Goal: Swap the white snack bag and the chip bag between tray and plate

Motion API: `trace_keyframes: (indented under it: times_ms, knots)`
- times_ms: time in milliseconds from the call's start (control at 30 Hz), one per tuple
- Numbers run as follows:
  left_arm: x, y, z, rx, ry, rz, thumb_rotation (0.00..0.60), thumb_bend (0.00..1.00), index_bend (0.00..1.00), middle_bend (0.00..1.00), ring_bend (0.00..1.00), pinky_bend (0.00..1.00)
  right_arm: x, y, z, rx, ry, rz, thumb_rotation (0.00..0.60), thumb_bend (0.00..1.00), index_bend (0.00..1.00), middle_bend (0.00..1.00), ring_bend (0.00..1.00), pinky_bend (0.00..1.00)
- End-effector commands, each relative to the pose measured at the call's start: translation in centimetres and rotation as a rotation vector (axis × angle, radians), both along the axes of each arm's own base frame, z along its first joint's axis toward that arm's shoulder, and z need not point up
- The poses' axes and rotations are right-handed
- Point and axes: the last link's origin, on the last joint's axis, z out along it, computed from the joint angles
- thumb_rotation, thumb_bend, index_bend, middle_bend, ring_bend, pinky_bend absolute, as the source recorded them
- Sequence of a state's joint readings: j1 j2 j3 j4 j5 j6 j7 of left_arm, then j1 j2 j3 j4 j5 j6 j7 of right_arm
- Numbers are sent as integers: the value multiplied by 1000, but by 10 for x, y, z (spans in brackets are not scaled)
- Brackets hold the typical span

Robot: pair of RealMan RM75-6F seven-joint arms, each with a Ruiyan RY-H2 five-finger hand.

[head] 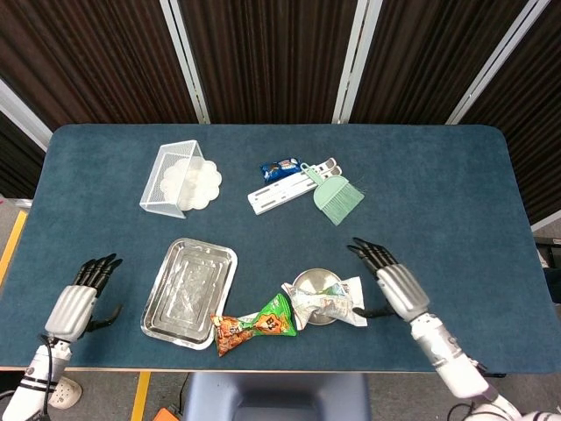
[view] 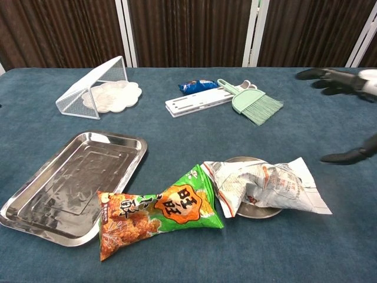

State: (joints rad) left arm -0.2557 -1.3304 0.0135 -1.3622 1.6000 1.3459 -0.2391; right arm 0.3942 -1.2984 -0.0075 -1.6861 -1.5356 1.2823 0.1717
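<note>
The white snack bag (view: 265, 186) (head: 324, 303) lies flat across the round metal plate (view: 241, 160) (head: 317, 281), covering most of it. The orange and green chip bag (view: 156, 212) (head: 254, 323) lies on the table, its left end overlapping the near corner of the steel tray (view: 73, 177) (head: 188, 281). The tray holds nothing else. My right hand (head: 399, 285) (view: 344, 82) is open with fingers spread, to the right of the plate and clear of the white bag. My left hand (head: 81, 298) is open at the table's near left edge, away from the tray.
A tipped white wire basket (head: 171, 180) with a white scalloped dish (head: 197, 180) lies at the back left. A blue snack packet (head: 280, 167), a white strip (head: 285, 193) and a green brush (head: 333, 195) lie at the back centre.
</note>
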Motion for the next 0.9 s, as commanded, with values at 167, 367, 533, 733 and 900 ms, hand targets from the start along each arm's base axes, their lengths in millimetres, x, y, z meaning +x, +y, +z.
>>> trace_keyframes:
  times_ms: [167, 367, 533, 733, 900]
  knots:
    - [37, 3, -24, -156, 76, -140, 600, 390, 0, 0, 0, 17, -71, 48, 31, -125, 75, -97, 600, 156, 0, 15, 0, 121]
    - [115, 7, -59, -375, -63, -290, 600, 401, 0, 0, 0, 25, -74, 48, 54, -129, 30, -85, 600, 156, 0, 10, 0, 110]
    - [150, -2, -80, -456, -91, -319, 600, 388, 0, 0, 0, 26, -80, 38, 60, -169, 4, -119, 600, 157, 0, 10, 0, 110]
    - [186, -18, -92, -503, -138, -333, 600, 380, 0, 0, 0, 26, -82, 40, 76, -149, -69, -127, 600, 156, 0, 10, 0, 110]
    - [197, -21, -116, -478, -105, -344, 600, 383, 0, 0, 0, 41, -83, 42, 84, -133, -103, -124, 600, 156, 0, 10, 0, 110]
